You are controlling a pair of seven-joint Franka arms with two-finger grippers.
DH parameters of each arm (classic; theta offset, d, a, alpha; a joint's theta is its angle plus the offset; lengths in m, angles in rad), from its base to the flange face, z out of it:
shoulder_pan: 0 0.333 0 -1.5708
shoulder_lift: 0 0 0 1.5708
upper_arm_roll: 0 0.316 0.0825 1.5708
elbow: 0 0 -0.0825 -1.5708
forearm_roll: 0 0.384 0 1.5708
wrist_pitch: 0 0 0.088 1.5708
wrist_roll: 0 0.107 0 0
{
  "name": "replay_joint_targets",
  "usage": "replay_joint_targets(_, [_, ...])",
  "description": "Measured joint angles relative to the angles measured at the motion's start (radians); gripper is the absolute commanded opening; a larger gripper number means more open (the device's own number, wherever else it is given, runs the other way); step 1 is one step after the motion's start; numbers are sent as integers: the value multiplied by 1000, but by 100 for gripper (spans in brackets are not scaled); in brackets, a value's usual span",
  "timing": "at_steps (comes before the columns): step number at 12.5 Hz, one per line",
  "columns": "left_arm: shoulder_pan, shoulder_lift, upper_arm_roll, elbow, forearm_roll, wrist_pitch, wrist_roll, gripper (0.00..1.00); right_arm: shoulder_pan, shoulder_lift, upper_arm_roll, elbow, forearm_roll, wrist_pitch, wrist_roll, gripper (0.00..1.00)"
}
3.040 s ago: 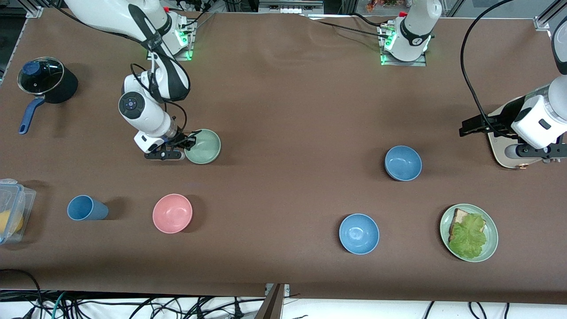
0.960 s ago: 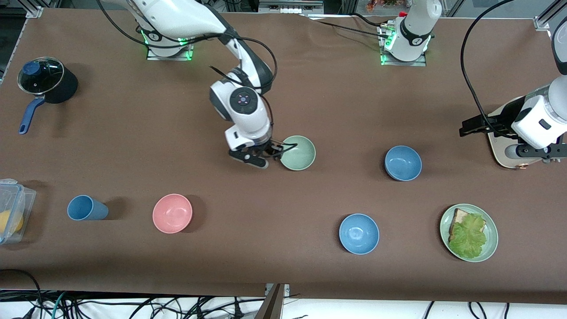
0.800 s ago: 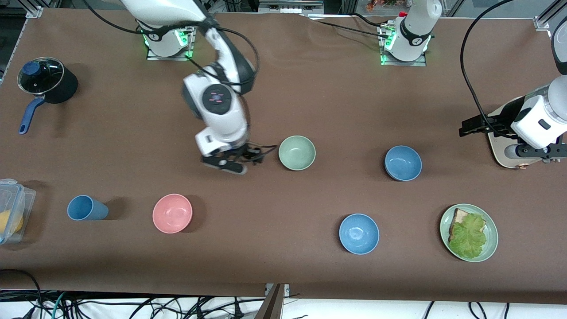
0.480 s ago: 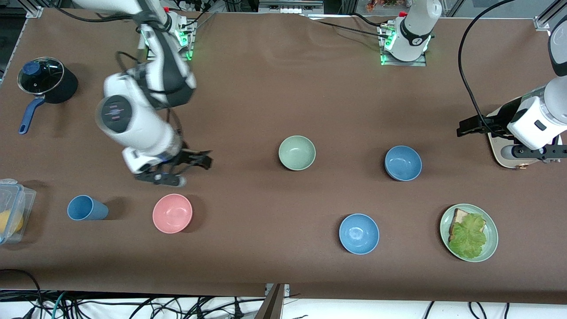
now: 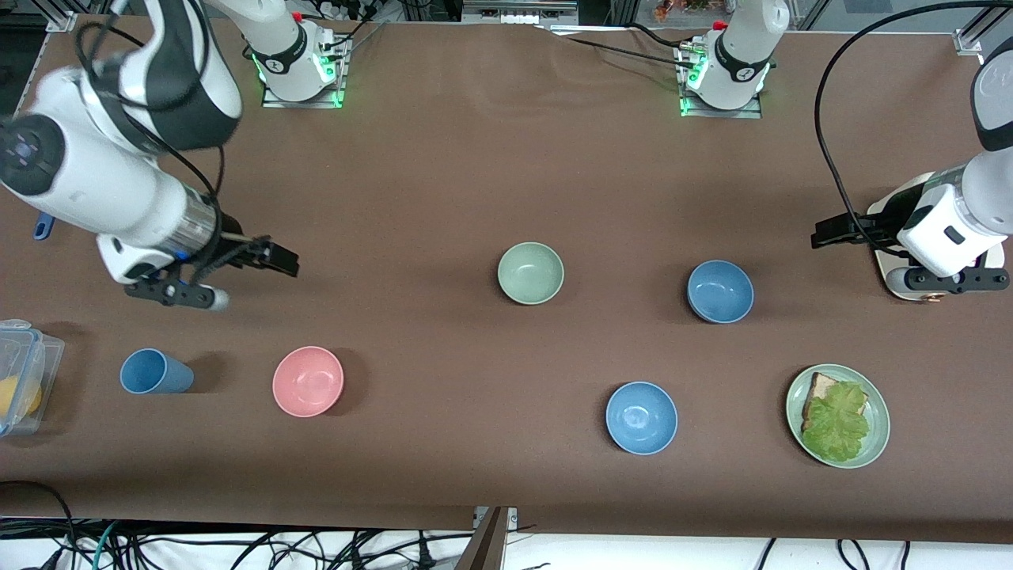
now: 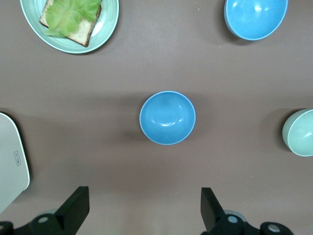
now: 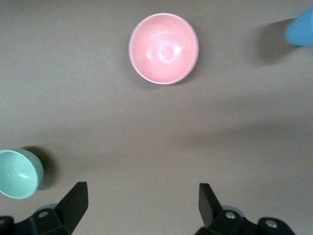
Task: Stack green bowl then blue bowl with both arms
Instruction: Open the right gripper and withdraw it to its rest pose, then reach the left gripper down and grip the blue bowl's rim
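The pale green bowl (image 5: 531, 273) stands alone on the brown table, near its middle; it also shows at the edge of both wrist views (image 6: 299, 132) (image 7: 18, 174). The muted blue bowl (image 5: 720, 291) stands beside it toward the left arm's end and lies centred in the left wrist view (image 6: 167, 117). My right gripper (image 5: 277, 261) (image 7: 142, 203) hangs open and empty over bare table toward the right arm's end, well away from the green bowl. My left gripper (image 5: 827, 235) (image 6: 145, 205) is open and empty, hovering over the table beside the blue bowl.
A brighter blue bowl (image 5: 641, 417) and a plate (image 5: 870, 443) with bread and lettuce lie nearer the front camera. A pink bowl (image 5: 308, 381), a blue cup (image 5: 154, 372) and a clear box (image 5: 20, 372) are at the right arm's end. A white toaster stands under the left arm.
The right gripper carried the green bowl to the table's middle, opened and let it go, then swung back toward its own end. The left arm has shifted only slightly.
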Motion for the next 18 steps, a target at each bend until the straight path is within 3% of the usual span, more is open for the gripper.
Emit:
replay_joint_targets(3, [-8,68,-5,-19,0,58,3,100,0,-78,-27,-23,-31,-69,-33,100])
replay_joint_targets(7, [-47,137,-7,-149,1,297,4,100,-18,-151,-21,-92,-87,-78,-80,100])
replay_joint_targets(12, [-26,176,6,-303,5,484,70,99,-288,-171,215,-94,-88,-89,-126,100])
replay_joint_targets(18, [2,193,9,-479,6,739,206,95,-315,-187,220,-93,-121,-106,-181,100])
